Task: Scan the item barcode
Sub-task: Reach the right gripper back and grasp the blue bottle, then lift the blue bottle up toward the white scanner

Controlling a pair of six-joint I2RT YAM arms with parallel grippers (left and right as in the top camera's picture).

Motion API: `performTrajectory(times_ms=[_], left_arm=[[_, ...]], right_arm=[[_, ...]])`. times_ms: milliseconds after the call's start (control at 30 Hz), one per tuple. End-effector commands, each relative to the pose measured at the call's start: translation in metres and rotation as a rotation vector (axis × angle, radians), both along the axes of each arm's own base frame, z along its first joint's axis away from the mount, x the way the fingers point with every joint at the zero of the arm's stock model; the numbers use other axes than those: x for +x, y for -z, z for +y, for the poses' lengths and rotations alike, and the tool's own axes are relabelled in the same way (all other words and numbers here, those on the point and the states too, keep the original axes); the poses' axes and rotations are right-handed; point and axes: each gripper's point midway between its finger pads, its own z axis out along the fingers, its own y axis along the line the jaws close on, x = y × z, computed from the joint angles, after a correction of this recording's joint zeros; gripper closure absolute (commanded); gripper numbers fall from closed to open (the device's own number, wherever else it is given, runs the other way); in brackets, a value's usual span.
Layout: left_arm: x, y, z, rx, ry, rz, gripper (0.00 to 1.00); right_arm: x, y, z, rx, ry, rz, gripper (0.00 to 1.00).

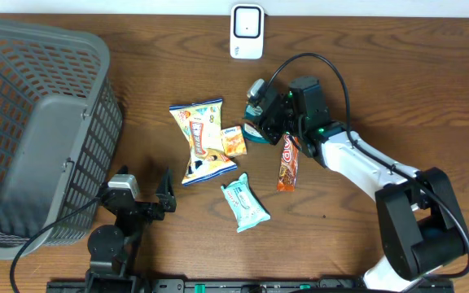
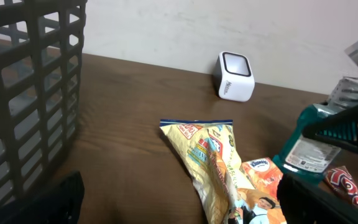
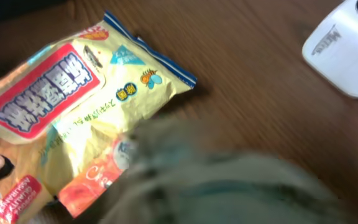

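A teal bottle point(image 1: 253, 133) point(image 2: 304, 148) with a white label lies right of centre, and my right gripper point(image 1: 264, 122) is shut on it, a black finger point(image 2: 344, 127) crossing its top. In the right wrist view the bottle point(image 3: 229, 186) is a close grey-green blur filling the jaws. The white barcode scanner point(image 1: 247, 31) point(image 2: 235, 76) point(image 3: 347, 53) stands at the table's far edge, apart from the bottle. My left gripper point(image 1: 147, 193) point(image 2: 179, 214) rests open at the near left with nothing in it.
A yellow snack bag point(image 1: 199, 140) point(image 2: 213, 158) point(image 3: 73, 106) lies mid-table, an orange tissue packet point(image 1: 234, 143) point(image 2: 263, 174) beside it. A teal pack point(image 1: 244, 203) and an orange-red bar point(image 1: 288, 163) lie nearer. A grey basket point(image 1: 39, 130) point(image 2: 23, 93) fills the left.
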Motion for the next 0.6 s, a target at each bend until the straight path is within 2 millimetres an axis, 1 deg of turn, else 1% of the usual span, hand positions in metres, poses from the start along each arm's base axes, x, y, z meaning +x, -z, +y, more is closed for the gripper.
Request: performTrajectory(times_ms=[0,100,267,400,500,567], left_arm=[[0.000,0.017,0.000,-0.013,0.000,0.044,0.02],[0.000,0.017,0.000,-0.013,0.000,0.044,0.02],[0.000,0.017,0.000,-0.013,0.000,0.044,0.02],[0.000,0.017,0.000,-0.013,0.000,0.044,0.02],[0.000,0.017,0.000,-0.013,0.000,0.044,0.02],[0.000,0.017,0.000,-0.013,0.000,0.044,0.02]], right_arm=[[0.000,0.007,0.002,-0.006,-0.002,0.020,0.71],[0.003,0.001,0.003,0.020,0.024,0.035,0.80],[0.012,-0.015,0.008,0.043,0.036,0.036,0.84],[0.015,-0.028,0.009,0.045,0.050,0.069,0.91],[0.016,-0.044,0.009,0.081,0.099,0.126,0.98],[0.015,-0.056,0.007,0.107,0.141,0.178,0.99]])
